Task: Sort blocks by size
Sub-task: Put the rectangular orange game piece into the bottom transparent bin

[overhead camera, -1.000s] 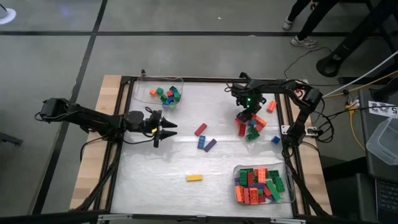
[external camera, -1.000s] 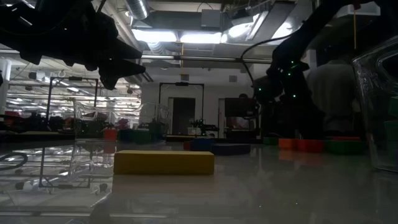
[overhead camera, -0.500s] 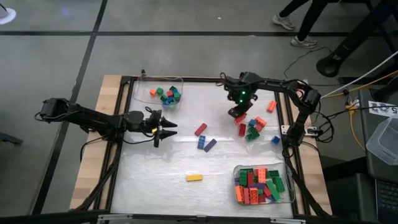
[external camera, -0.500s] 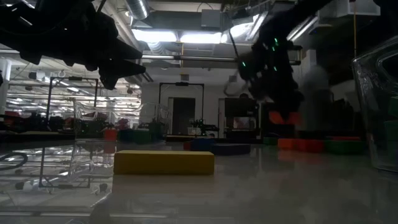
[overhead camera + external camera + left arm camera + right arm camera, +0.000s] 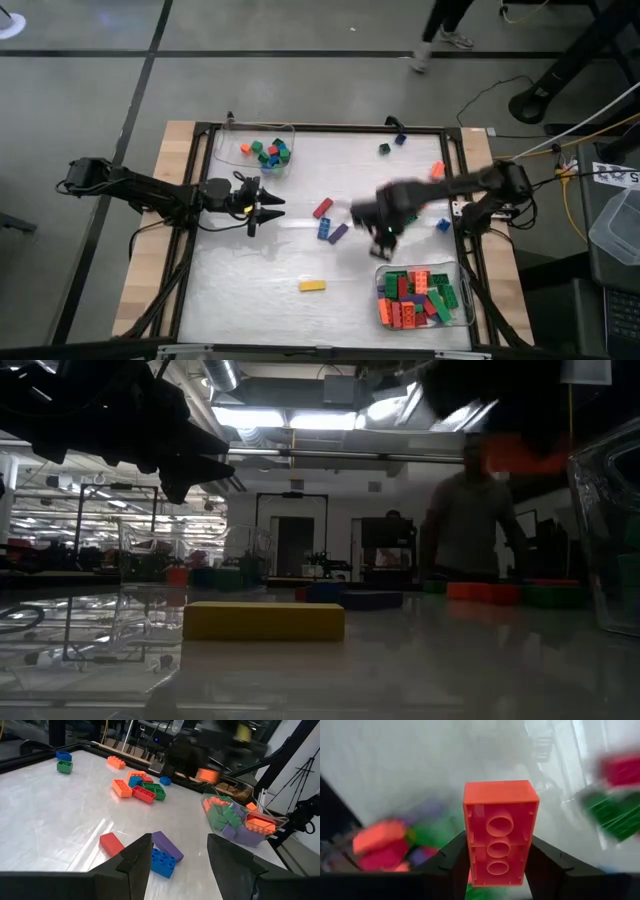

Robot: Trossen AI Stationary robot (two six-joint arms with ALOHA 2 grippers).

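My right gripper (image 5: 385, 235) hangs blurred above the table, just beyond the near-right clear tray (image 5: 462, 312), shut on a long orange brick (image 5: 500, 827). The low view shows that brick as an orange blur (image 5: 515, 452) high up. My left gripper (image 5: 272, 207) waits open at the table's left, pointing right toward a red (image 5: 322, 208), a blue (image 5: 325, 229) and a purple block (image 5: 339, 233). A yellow long brick (image 5: 312, 285) lies flat nearer the front. A small pile of blocks (image 5: 141, 789) lies at the right; in the high view my right arm covers it. My right gripper pinches the orange brick by its two long sides (image 5: 470, 847) between its two fingers (image 5: 454, 860). The brick's hollow underside with its round tubes faces the wrist camera. The fingers point steeply down, and the brick is lifted clear of the table.
The near-right tray holds several long bricks (image 5: 415, 295). A far-left clear tray (image 5: 290, 135) holds several small cubes (image 5: 268, 153). Single blocks lie at the far right: green (image 5: 383, 148), blue (image 5: 400, 139), orange (image 5: 437, 170). A person walks beyond the table.
My right gripper has risen from the pile at the right with the orange brick, then swung fast toward the near edge and the near-right tray, rolling as it went. The brick is lifted clear. The person beyond the table has walked leftward.
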